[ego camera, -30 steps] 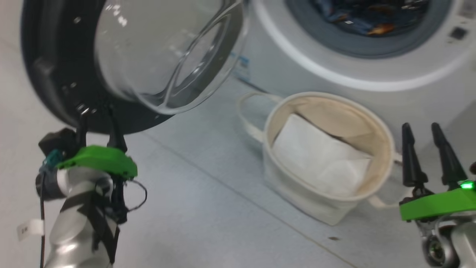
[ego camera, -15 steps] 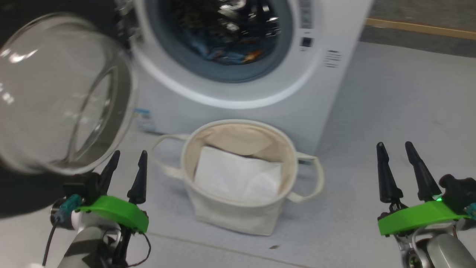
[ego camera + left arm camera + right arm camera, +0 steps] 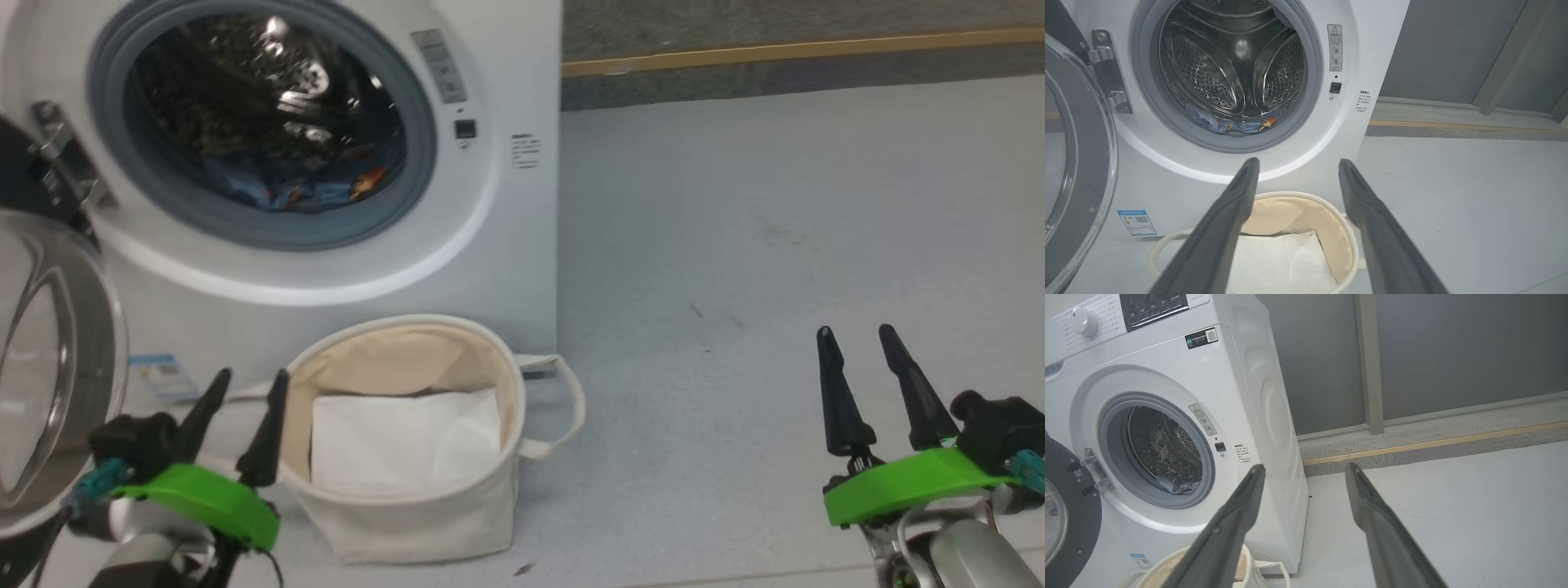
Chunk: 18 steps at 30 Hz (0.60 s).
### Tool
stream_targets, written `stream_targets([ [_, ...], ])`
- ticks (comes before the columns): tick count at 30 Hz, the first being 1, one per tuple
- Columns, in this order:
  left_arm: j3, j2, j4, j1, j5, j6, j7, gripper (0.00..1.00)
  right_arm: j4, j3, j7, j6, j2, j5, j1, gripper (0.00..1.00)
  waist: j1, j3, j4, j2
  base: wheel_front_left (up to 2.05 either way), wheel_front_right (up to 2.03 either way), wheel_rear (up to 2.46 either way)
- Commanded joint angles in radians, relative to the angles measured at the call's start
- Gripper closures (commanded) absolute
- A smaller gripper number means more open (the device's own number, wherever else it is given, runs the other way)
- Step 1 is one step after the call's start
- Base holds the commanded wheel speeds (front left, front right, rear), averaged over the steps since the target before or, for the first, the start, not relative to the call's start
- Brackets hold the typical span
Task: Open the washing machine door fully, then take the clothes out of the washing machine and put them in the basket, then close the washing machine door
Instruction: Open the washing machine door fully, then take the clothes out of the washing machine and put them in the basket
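My left gripper (image 3: 253, 374) and right gripper (image 3: 855, 330) hang spread and empty; reaching for the clothes (image 3: 286, 189) in the washing machine (image 3: 490, 237), the left could clip the door (image 3: 77, 351) beside it.

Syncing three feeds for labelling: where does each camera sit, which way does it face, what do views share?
Head view: on the head, facing forward and down at washing machine and basket; left gripper, right gripper, both open, at bottom corners.
Left wrist view: left wrist, facing the drum holding the clothes; left fingers in front.
Right wrist view: right wrist, facing the machine's front and side; right fingers in front.
Shared: all show the open washing machine door.
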Motion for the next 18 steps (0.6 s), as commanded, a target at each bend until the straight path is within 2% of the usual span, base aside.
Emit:
stream_targets([
  [1, 0.046, 0.055, -0.014, -0.043, -0.004, -0.005, -0.007, 0.00, -0.028, 0.013, -0.012, 0.005, -0.014, -0.008, -0.020, 0.00, 0.0000, -0.027, -0.042, -0.0001, 0.00, 0.00, 0.00],
  [5, 0.065, 0.070, 0.021, -0.048, -0.023, -0.002, -0.010, 0.00, -0.032, -0.008, -0.012, 0.005, -0.019, -0.008, -0.010, 0.00, 0.0000, -0.033, -0.064, -0.0001, 0.00, 0.00, 0.00],
  [9, 0.086, 0.075, 0.026, -0.067, -0.015, 0.030, -0.018, 0.00, -0.038, -0.015, -0.012, 0.005, -0.024, -0.011, -0.005, 0.00, 0.0000, -0.031, -0.069, -0.0001, 0.00, 0.00, 0.00],
  [14, 0.114, 0.072, 0.013, -0.088, -0.002, 0.065, -0.027, 0.00, -0.041, -0.032, -0.012, 0.005, -0.022, -0.012, 0.004, 0.00, 0.0000, -0.027, -0.056, -0.0001, 0.00, 0.00, 0.00],
  [18, 0.109, 0.067, 0.025, -0.106, 0.005, 0.067, -0.028, 0.00, -0.047, -0.047, -0.012, 0.005, -0.016, -0.014, 0.011, 0.00, 0.0000, -0.021, -0.040, -0.0001, 0.00, 0.00, 0.00],
])
